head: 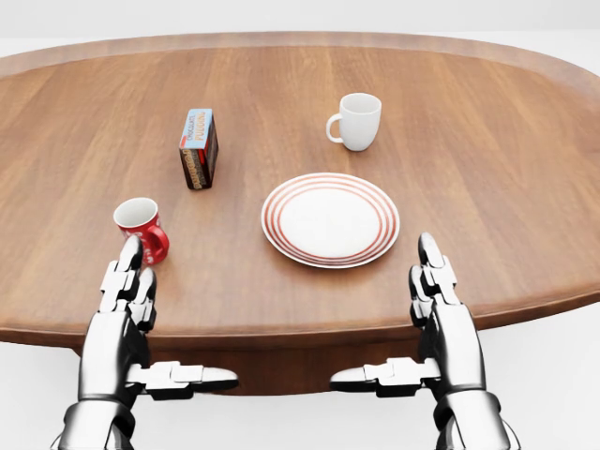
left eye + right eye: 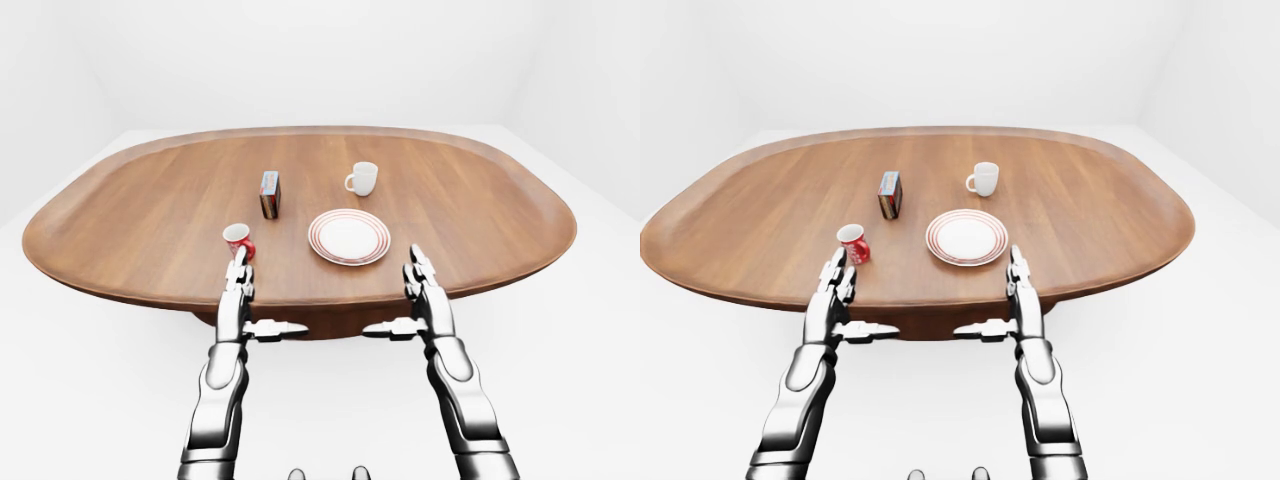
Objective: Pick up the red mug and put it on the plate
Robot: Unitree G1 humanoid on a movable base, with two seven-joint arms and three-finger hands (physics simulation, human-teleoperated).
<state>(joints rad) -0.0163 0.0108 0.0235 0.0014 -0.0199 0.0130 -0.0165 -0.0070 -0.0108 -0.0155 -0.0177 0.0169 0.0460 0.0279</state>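
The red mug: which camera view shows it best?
The head view: there the red mug looks largest, with its white inside visible, just above the left hand. The left-eye and right-eye views show it smaller, near the table edge.

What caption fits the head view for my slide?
Left robot hand open just below the red mug, right robot hand open beside the striped plate on the wooden table.

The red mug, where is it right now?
In the head view the red mug stands upright at lower left on the table, just above the left hand, left of the plate.
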